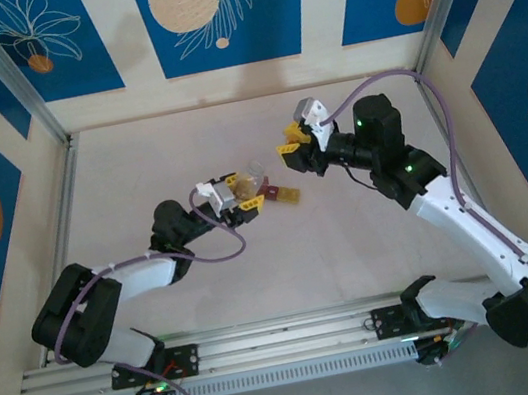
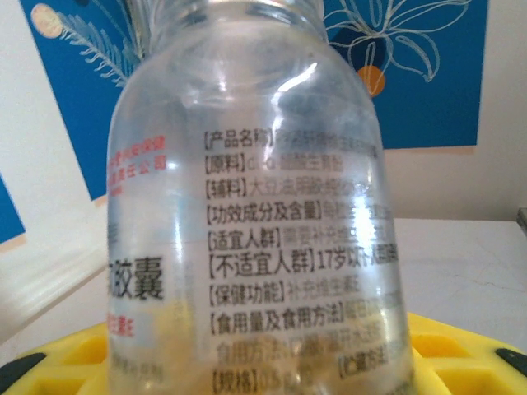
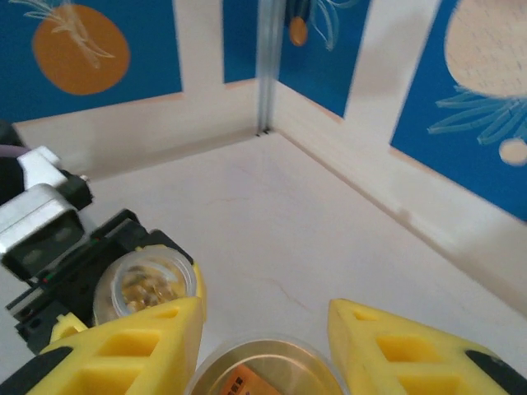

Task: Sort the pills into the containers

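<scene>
Items: one vial, one cap, one two-cell box.
Left gripper clamped on vial of pills; right gripper clamped on cap; box beside vial.

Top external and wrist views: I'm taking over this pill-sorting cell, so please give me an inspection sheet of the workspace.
Surface: pale table, no spills seen.
Job's things: two-cell containers, red and yellow-tan, on the table beside the bottle; pills inside the open clear bottle.
Clutter: nothing seen.
Grippers: left pincer shut on the bottle; right pincer closed on a round gold-coloured lid with orange marking.
Cables: purple cables loop loosely along both arms, none across the containers.
Surroundings: blue-and-cream patterned walls; aluminium rail at the near edge.
</scene>
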{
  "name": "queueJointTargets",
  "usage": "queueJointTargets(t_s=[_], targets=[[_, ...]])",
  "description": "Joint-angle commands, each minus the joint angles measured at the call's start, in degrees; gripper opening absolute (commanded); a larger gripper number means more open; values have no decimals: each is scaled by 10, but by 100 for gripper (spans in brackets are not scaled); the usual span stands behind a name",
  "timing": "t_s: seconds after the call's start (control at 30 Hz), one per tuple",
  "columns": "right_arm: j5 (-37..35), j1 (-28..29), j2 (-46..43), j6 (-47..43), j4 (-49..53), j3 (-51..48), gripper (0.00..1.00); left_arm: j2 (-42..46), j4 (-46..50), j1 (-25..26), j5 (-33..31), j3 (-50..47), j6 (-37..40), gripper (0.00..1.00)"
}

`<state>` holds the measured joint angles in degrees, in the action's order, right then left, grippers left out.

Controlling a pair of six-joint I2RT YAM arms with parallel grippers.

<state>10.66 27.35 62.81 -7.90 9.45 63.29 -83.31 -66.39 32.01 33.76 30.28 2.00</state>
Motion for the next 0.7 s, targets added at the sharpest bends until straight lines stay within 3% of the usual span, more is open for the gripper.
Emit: queueJointTargets(t_s=[0.0, 0.13, 0.3, 0.67], targets=[[-65, -1, -27, 69, -65, -58, 0, 19, 27, -2, -40, -12, -3, 0], [-108, -1, -55, 98, -124, -133, 0, 37, 81, 0, -62, -21, 6, 0], [-134, -1, -81, 101, -180, -206, 0, 51, 256, -1, -105, 10, 43, 0], [-158, -13, -72, 120, -281, -293, 0, 9, 394, -1, -119, 58, 101, 0]])
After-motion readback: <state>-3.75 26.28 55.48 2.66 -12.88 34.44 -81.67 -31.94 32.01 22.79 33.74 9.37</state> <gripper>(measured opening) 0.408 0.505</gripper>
